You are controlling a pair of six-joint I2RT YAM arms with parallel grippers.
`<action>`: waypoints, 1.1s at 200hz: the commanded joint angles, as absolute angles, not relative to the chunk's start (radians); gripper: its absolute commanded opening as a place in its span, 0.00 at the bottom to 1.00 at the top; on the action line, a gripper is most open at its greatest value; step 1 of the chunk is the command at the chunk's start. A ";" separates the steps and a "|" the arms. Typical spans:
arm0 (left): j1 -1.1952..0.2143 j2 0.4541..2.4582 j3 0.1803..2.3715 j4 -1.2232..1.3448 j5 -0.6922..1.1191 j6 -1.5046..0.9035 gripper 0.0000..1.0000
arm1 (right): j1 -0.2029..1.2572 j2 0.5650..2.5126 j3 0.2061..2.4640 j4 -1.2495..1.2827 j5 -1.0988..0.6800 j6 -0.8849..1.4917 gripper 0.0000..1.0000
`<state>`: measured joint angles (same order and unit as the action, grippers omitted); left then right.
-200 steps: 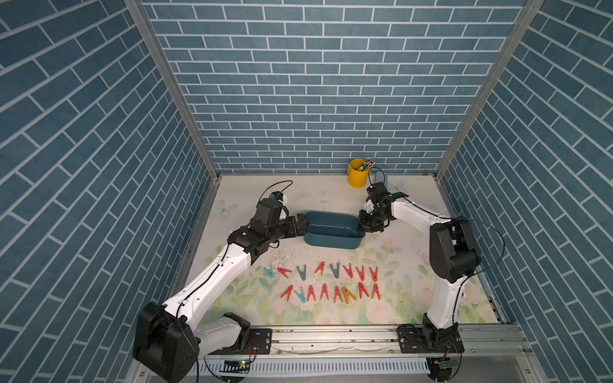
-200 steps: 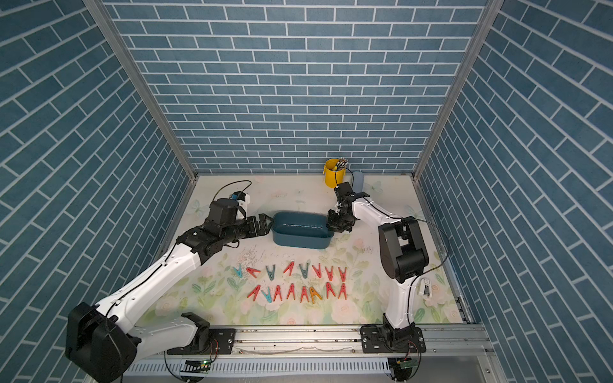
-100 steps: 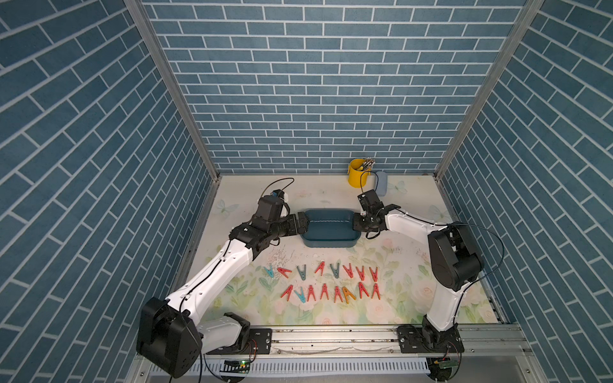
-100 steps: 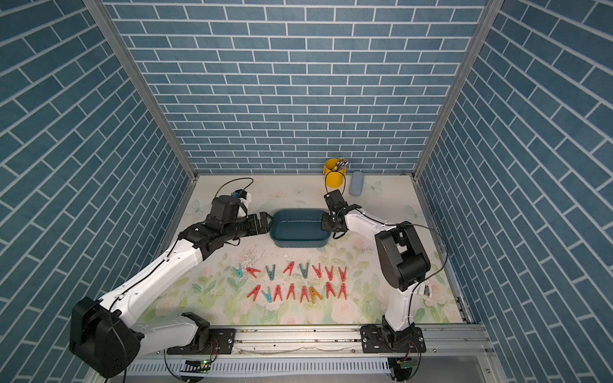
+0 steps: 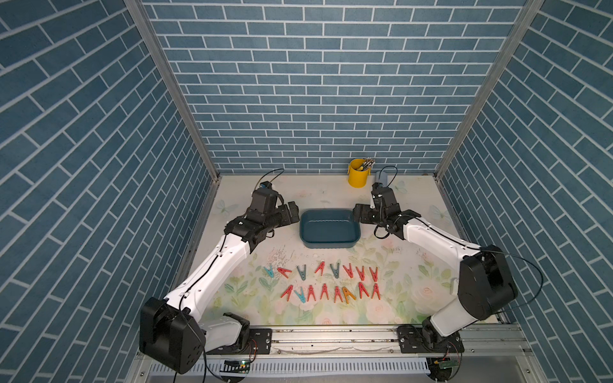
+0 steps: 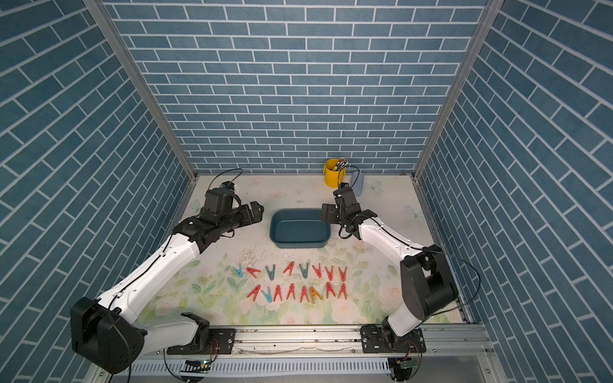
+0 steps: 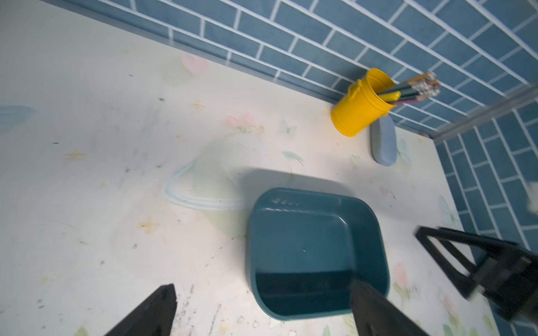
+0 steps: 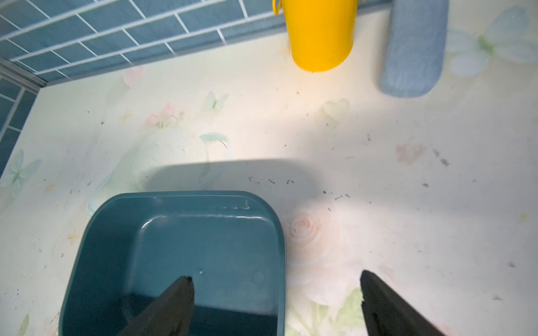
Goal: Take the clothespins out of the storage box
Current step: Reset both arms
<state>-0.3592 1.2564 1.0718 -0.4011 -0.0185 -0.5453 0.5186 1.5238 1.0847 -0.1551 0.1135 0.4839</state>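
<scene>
The storage box, a dark teal tub, stands empty mid-table. The clothespins, mostly red with a few teal and one orange, lie in two rows on the mat in front of it. My left gripper hovers open just off the box's left end, clear of its rim. My right gripper is open at the right end. One finger is over the inside, the other outside the wall.
A yellow bucket holding pencils stands at the back wall. A pale blue oblong case lies beside it, just behind my right wrist. Brick walls close three sides; a metal rail runs along the front.
My right gripper, shut at the box's right end a second ago, has opened wide. The box now sits flat. The left gripper stayed open beside the left end.
</scene>
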 commanded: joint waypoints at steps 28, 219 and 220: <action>-0.235 1.243 0.948 -0.273 -0.244 -0.514 1.00 | 0.497 1.365 0.896 0.032 0.431 0.378 1.00; -0.023 1.439 0.376 0.883 -0.389 -0.128 1.00 | 0.272 1.546 0.304 1.221 0.632 -0.125 1.00; -0.023 1.440 0.378 0.882 -0.385 -0.127 1.00 | 0.270 1.544 0.304 1.219 0.628 -0.123 1.00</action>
<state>-0.0284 1.4254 0.3904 0.6933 -0.4568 -0.1902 0.2935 1.5669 0.2962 1.1076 0.7383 -0.0898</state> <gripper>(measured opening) 0.995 0.997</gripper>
